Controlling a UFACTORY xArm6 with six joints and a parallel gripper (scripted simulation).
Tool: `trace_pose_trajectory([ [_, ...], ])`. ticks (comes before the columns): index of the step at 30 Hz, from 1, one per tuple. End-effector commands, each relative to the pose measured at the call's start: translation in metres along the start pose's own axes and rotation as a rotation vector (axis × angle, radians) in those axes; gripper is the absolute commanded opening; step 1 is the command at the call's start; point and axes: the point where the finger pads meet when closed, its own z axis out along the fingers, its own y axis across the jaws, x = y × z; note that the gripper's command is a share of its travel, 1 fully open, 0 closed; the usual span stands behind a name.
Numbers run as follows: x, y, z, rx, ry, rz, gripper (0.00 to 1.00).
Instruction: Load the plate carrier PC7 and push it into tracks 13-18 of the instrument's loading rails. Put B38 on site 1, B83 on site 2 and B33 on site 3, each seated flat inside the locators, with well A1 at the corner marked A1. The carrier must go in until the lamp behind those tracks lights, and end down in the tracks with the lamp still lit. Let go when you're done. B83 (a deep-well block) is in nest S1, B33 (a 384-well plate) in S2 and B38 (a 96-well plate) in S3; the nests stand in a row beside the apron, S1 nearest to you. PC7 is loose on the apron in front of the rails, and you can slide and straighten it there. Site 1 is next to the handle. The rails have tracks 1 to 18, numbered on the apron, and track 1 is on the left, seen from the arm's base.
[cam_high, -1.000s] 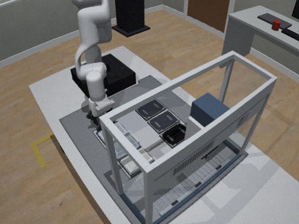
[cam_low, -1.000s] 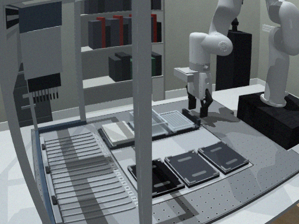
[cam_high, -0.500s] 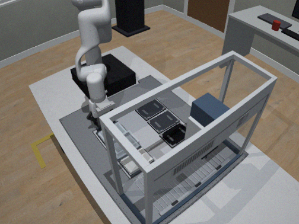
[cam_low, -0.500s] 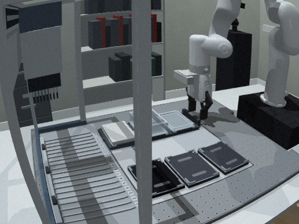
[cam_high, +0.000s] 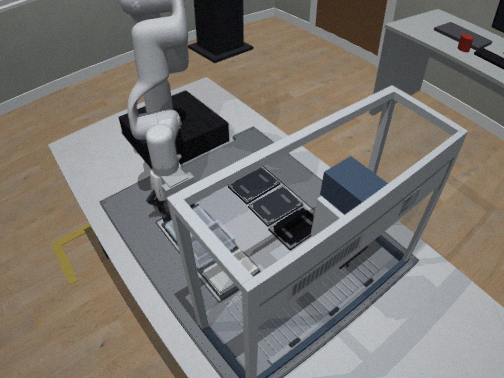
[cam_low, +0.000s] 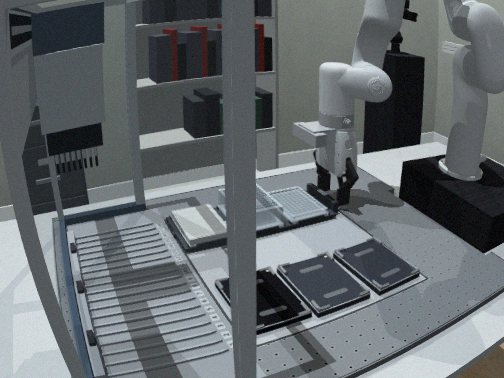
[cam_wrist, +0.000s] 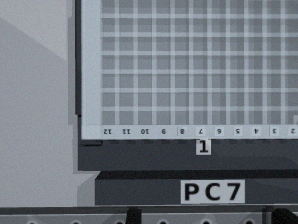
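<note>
Hand (cam_low: 334, 191) is held open, empty, jaws straddling the PC7 (cam_wrist: 212, 192) handle for a push grip. All three plates are loaded; nests are emptied. PC7 is on the apron, short of the rails (cam_low: 135, 295).

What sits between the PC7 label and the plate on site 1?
In the wrist view, only the carrier's dark end with the small site tag "1" lies between the PC7 label and the plate.

We see the grey perforated deck (cam_low: 400, 320) carrying carrier PC7 (cam_low: 320, 192) on its apron at twelve o'clock, three dark nests (cam_low: 322, 285) at four, and the rails (cam_low: 135, 300) at nine.
</note>
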Motion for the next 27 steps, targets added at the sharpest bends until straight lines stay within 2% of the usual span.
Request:
trace_pose_trajectory([
  [1,0.001,0.001,0.001,-0.001,0.004,0.000,0.82],
  [11,0.001,0.001,0.001,-0.001,0.004,0.000,0.82],
  [27,0.015,0.001,0.001,-0.001,0.004,0.000,0.82],
])
